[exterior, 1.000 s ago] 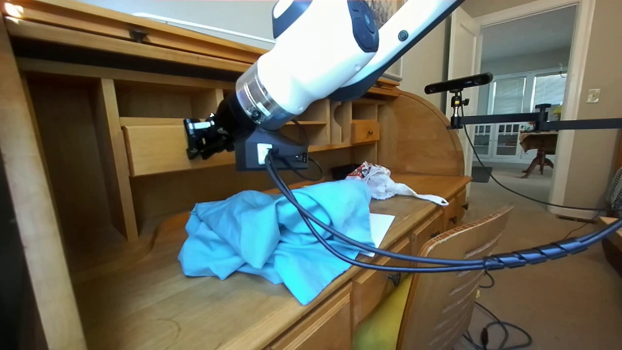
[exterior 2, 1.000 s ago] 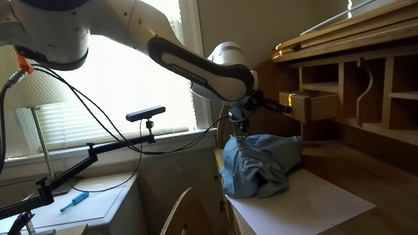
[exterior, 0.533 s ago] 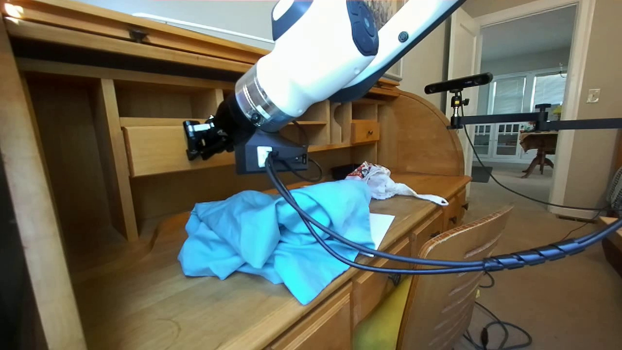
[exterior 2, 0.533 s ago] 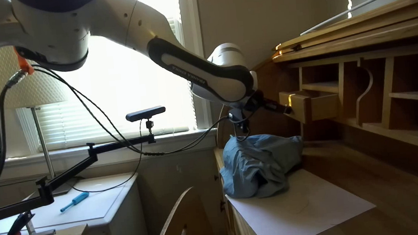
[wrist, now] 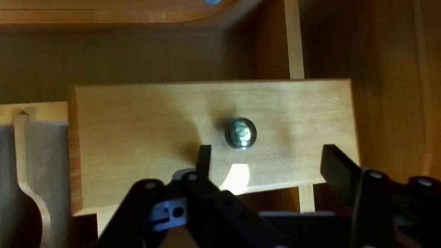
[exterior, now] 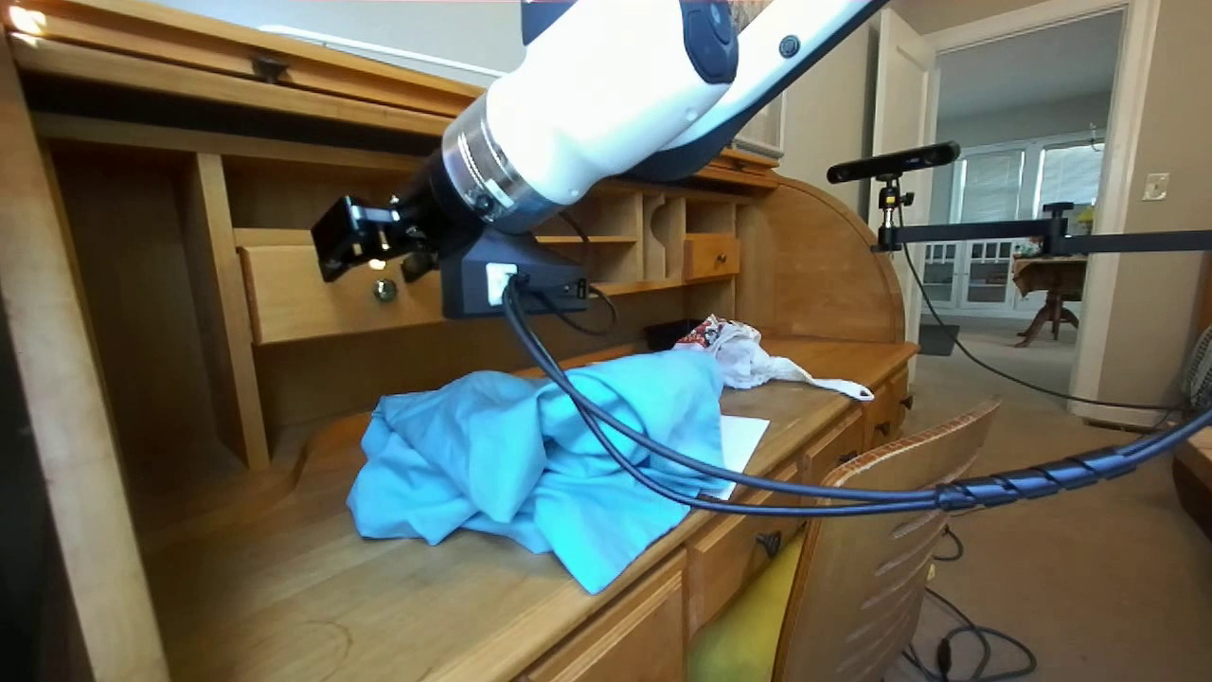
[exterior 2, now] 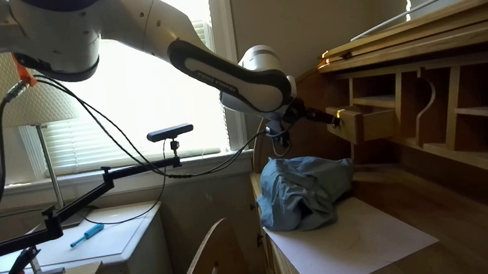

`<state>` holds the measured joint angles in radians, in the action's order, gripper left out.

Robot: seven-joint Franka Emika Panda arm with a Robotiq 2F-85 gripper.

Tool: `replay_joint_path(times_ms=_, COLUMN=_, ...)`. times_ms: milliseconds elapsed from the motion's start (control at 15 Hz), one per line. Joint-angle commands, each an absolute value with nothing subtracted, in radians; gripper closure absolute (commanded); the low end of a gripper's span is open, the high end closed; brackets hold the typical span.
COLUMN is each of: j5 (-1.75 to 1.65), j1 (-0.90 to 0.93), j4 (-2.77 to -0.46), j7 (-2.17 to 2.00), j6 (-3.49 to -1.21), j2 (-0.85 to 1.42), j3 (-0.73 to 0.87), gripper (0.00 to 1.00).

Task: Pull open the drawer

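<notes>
Drawer (wrist: 120,137) partly out — gripper (wrist: 267,151) spread wide by its round knob (wrist: 240,133).
Mid-frame in the wrist view, the knob shows just above the gap between the fingertips (wrist: 204,158); whether either touches the drawer is hard to tell. In an exterior view the drawer juts from the desk (exterior 2: 475,205), right of centre — blue cloth (exterior 2: 306,193) to its lower left.

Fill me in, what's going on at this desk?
A robot arm is at the wide wooden drawer, which stands pulled out from the desk, its side showing. The jaws are open in front of it, clear of the round knob, and hold nothing. The drawer has barely moved so far.
</notes>
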<state>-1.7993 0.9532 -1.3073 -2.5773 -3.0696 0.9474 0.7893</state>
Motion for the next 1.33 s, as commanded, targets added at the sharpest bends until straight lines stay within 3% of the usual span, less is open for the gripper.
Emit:
replay_joint_path(times_ms=0, j5=-1.779, j1=1.015, j4=-1.395, j7=-2.494, j6=-3.062, j2=0.879, j3=0.835, gripper=0.0)
replay_joint_path(times_ms=67, j5=-1.762, j1=1.027, j4=-1.413, j7=-2.468, j6=-3.066, j2=0.866, j3=0.847, gripper=0.0)
replay_joint_path(times_ms=133, j5=-1.786, j1=0.946, j4=-1.472, j7=-2.335, j6=-2.956, j2=0.757, j3=0.67, gripper=0.0)
replay_joint_path(times_ms=200, j5=-1.676, j1=1.038, j4=-1.485, j7=-2.336, j6=-3.033, j2=0.816, j3=0.84, gripper=0.0)
replay_joint_path(times_ms=400, j5=-1.492, j1=1.022, j4=-1.566, j7=-2.11, j6=-2.992, j2=0.745, j3=0.801, gripper=0.0)
replay_joint_path(times_ms=467, j5=-1.55, j1=0.91, j4=-1.578, j7=-2.043, j6=-2.886, j2=0.653, j3=0.613, gripper=0.0)
replay_joint_path(times_ms=667, j5=-1.451, j1=0.796, j4=-1.562, j7=-1.871, j6=-2.774, j2=0.601, j3=0.439, gripper=0.0)
replay_joint_path(times_ms=733, j5=-1.345, j1=0.848, j4=-1.557, j7=-1.816, j6=-2.797, j2=0.622, j3=0.509, gripper=0.0)
replay_joint_path(times_ms=1267, j5=-1.036, j1=0.801, j4=-1.51, j7=-1.525, j6=-2.641, j2=0.569, j3=0.384, gripper=0.0)
